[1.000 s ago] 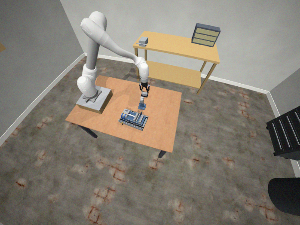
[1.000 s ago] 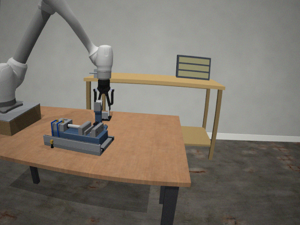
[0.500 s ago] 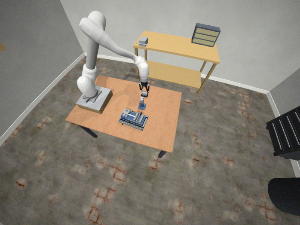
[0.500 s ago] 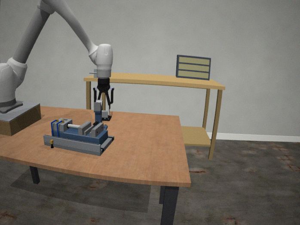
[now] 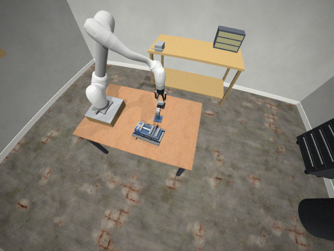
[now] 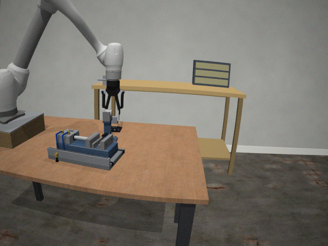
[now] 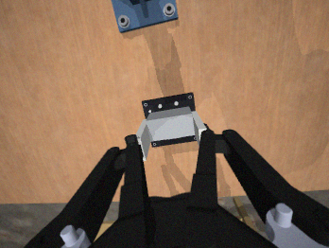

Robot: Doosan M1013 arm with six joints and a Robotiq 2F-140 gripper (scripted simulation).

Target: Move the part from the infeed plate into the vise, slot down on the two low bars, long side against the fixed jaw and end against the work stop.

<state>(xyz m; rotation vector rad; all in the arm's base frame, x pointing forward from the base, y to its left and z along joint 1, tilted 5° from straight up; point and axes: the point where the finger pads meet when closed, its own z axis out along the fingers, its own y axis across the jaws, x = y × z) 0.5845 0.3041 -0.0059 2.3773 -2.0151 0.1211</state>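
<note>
The part [image 7: 171, 130] is a light grey block whose milled slot faces up toward the wrist camera. My gripper [image 7: 170, 124] is shut on the part's two long sides and holds it a little above the black infeed plate [image 7: 167, 103]. In the side view the gripper [image 6: 113, 110] hangs straight down over the plate [image 6: 116, 128], and the part [image 6: 114, 119] is partly hidden behind the V-block [image 6: 106, 122]. The vise [image 6: 85, 147] stands open at the table's front, with its cylinder rod on the left.
The V-block's blue base [image 7: 144, 11] lies just beyond the infeed plate, between it and the vise [image 5: 148, 132]. The arm's grey pedestal [image 5: 104, 111] sits at the table's left corner. A wooden shelf table [image 5: 196, 52] stands behind.
</note>
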